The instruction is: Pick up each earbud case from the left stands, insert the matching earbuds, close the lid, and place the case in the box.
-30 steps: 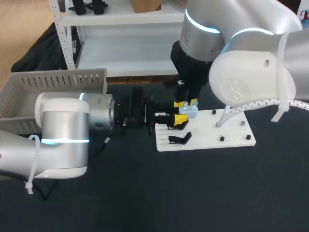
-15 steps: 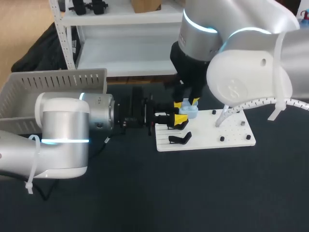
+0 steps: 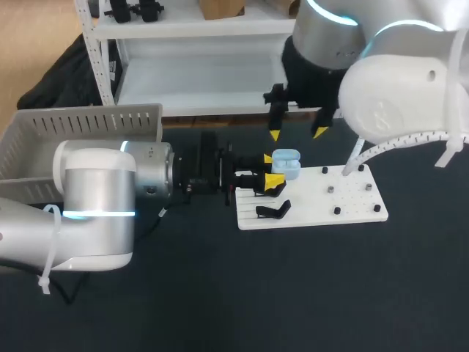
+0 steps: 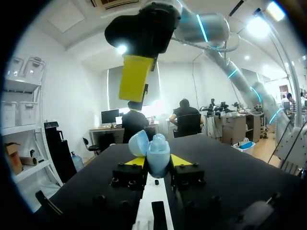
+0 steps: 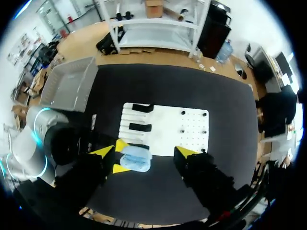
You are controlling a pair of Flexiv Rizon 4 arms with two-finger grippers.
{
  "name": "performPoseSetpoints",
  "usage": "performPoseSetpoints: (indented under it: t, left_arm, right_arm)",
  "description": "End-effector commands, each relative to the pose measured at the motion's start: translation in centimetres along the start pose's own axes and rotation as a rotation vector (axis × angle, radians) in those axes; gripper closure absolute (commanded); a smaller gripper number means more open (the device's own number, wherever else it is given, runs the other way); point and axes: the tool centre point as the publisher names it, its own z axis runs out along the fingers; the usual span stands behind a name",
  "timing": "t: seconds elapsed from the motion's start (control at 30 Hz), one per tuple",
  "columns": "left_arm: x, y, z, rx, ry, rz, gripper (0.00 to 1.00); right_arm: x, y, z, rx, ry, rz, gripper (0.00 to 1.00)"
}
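A light blue earbud case point(image 3: 285, 165) hangs just above the back left part of the white stand board point(image 3: 352, 205). My left gripper point(image 3: 271, 169) is shut on it from two sides. In the left wrist view the case point(image 4: 156, 152) sits between the yellow fingertips point(image 4: 137, 161) with its lid tilted open. My right gripper point(image 3: 297, 133) hovers above the case, open, touching nothing. From the right wrist view the case point(image 5: 135, 158) lies below and between the wide-spread fingers of my right gripper point(image 5: 144, 152).
A black stand point(image 3: 272, 211) and several small pegs point(image 3: 336, 210) sit on the white board. A grey perforated box point(image 3: 80, 132) stands at the back left. Dark table surface lies open in front of the board.
My right gripper has opened wide and risen up and to the right, away from the case. The left gripper still holds the case in the same place.
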Motion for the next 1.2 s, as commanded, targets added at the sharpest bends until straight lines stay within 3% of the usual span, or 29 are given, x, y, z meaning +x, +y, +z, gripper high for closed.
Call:
performPoseSetpoints:
  t: [0.03, 0.43, 0.77, 1.2]
  left_arm:
    - [0.0, -0.1, 0.0, -0.005, 0.0, 0.002, 1.0]
    - [0.0, -0.1, 0.0, -0.005, 0.0, 0.002, 1.0]
    - [0.0, -0.1, 0.0, -0.005, 0.0, 0.002, 1.0]
    - [0.0, -0.1, 0.0, -0.005, 0.0, 0.002, 1.0]
  right_arm:
    - [-1.2, -0.5, 1.0, 0.013, 0.006, 0.059, 0.0]
    - [-2.2, -2.9, 4.3, 0.066, 0.081, 0.157, 0.0]
    - [-0.1, -3.5, 4.7, 0.075, 0.147, 0.163, 0.0]
    - [2.8, -2.5, 3.2, 0.018, 0.16, 0.157, 0.0]
